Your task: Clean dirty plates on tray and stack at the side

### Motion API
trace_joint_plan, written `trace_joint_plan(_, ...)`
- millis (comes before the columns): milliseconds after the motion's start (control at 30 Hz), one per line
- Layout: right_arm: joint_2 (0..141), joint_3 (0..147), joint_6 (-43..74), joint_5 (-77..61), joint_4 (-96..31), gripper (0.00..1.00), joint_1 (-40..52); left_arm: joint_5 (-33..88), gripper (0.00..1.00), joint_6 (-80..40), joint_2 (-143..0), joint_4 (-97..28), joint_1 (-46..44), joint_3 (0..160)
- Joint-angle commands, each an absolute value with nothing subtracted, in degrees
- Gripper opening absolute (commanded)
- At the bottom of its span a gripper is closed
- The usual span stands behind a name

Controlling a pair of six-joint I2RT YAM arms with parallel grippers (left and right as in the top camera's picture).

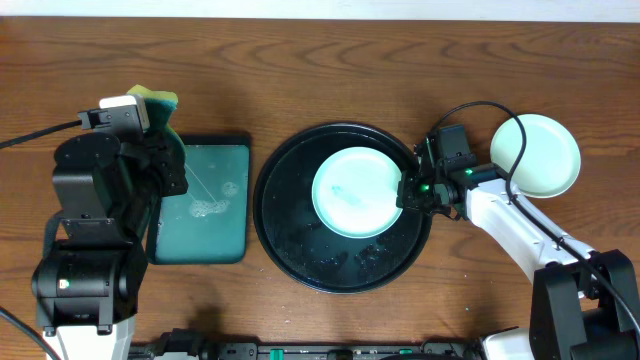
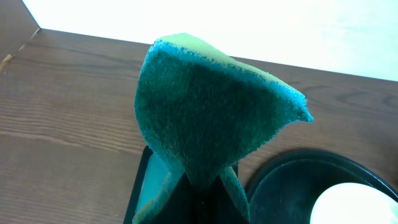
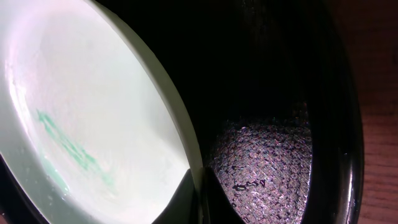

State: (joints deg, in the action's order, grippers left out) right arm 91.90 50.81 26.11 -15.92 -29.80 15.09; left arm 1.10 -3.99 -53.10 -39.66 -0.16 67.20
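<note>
A mint-green plate (image 1: 357,192) lies in the round black tray (image 1: 290,235), right of its centre. My right gripper (image 1: 408,190) is shut on that plate's right rim. In the right wrist view the rim sits pinched between the gripper (image 3: 200,190) jaws, and a teal smear (image 3: 68,146) crosses the plate (image 3: 93,99). The tray floor (image 3: 267,162) beside it is wet. My left gripper (image 1: 150,110) is up at the far left, shut on a green sponge (image 1: 158,99). The sponge (image 2: 205,106) fills the left wrist view, folded in the gripper (image 2: 202,186).
A rectangular black tray (image 1: 200,200) with teal soapy liquid lies left of the round tray, below the sponge. Another pale plate (image 1: 535,155) rests on the wooden table at the right, with the right arm's cable looping over it.
</note>
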Motion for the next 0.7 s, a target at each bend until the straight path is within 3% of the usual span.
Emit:
trace_joint_plan(0,91.9,50.6,25.6,-16.8,-29.8,0.01,15.5,0.4,0.07,-3.0,-52.8,-39.3,-0.1,67.7)
trace_joint_plan(333,91.9,50.6,25.6,-16.8,-29.7,0.01,15.5,0.4,0.07,-3.1,-56.0,-41.5,-0.1,67.7)
trace_joint_plan(667,91.9,50.6,25.6,-16.8,-29.6,0.01,15.5,0.4,0.07,-10.1,-74.5,-46.2,-0.1,67.7)
